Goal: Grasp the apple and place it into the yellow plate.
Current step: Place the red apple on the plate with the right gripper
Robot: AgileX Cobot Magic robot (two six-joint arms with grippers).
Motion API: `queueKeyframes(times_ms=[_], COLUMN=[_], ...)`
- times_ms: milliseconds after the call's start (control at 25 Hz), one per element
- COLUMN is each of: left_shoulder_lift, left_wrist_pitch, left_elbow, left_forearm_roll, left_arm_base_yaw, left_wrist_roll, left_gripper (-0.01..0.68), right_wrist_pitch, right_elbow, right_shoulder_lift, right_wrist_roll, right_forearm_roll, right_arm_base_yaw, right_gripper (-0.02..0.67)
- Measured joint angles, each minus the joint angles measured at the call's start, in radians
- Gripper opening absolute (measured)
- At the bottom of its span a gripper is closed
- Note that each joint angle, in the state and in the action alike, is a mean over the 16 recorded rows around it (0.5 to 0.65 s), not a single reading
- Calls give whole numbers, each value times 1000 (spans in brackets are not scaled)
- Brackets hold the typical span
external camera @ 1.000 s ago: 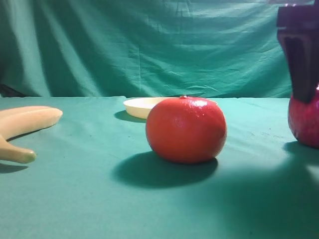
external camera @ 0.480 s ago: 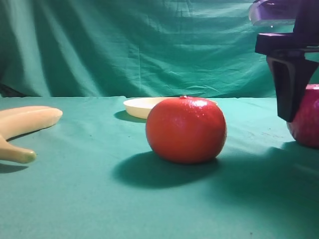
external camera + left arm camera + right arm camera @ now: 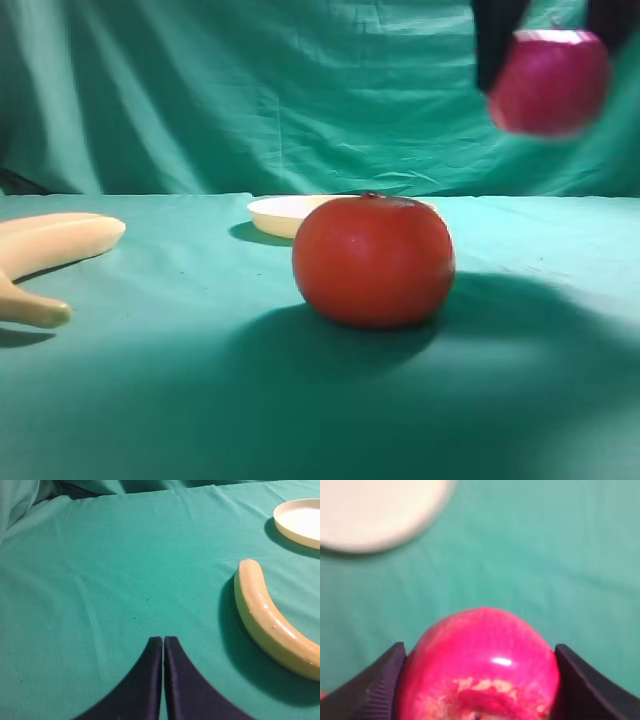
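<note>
Right gripper fingers pinching apple aloft; left gripper fingers pressing together over desk.

glossy apple, seemingly matt cloth

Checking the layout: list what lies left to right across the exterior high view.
banana → plate → orange fruit → apple, held up in the right end effector.

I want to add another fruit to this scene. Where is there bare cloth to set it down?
Bare cloth left of the banana, and in front of the orange fruit. Tighter between that fruit and the yellow plate behind it. The plate itself is empty.
</note>
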Motion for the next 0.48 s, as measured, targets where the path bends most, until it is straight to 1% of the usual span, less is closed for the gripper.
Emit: queueKeyframes(times_ms=[240, 480], left_shoulder_lift=[0, 0], left_wrist_pitch=[0, 0], left_elbow=[0, 0], left_forearm_roll=[0, 0], left_arm_base_yaw=[0, 0], left_wrist_roll=[0, 0], left_gripper=[0, 0], right_wrist_pitch=[21, 22], right_elbow=[-224, -333], right_shoulder_lift=[208, 351], right_wrist_roll=[-68, -112], right_forearm_roll=[42, 51], right_arm_base_yaw=[23, 44], right_gripper=[543, 543])
